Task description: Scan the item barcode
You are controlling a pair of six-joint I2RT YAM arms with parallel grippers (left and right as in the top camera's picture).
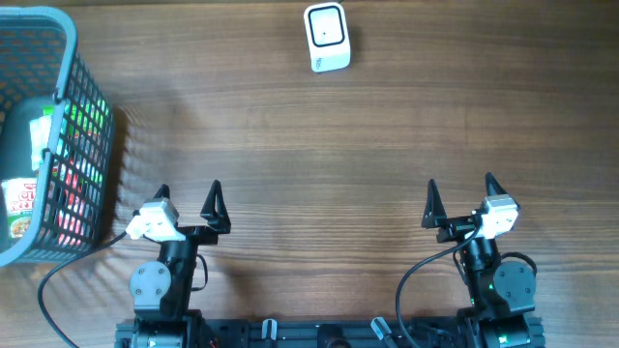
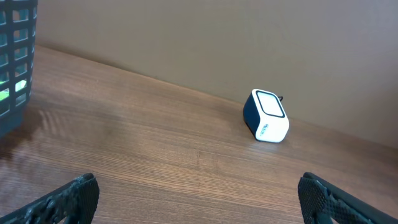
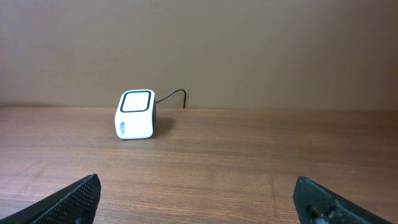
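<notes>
The white barcode scanner (image 1: 326, 37) stands at the far middle of the wooden table, its dark-framed window facing up; it also shows in the left wrist view as the scanner (image 2: 266, 116) and in the right wrist view as the scanner (image 3: 135, 114). Packaged items lie in the blue basket (image 1: 70, 77) at the far left, among them a noodle cup (image 1: 17, 208) and a white pack (image 1: 41, 135). My left gripper (image 1: 189, 193) (image 2: 199, 199) and right gripper (image 1: 461, 186) (image 3: 198, 196) hover near the front edge, both open and holding nothing.
The basket's mesh wall (image 2: 15, 56) shows at the left edge of the left wrist view. A thin black cable (image 3: 174, 94) runs from the scanner toward the back wall. Bare wood lies between the grippers and the scanner.
</notes>
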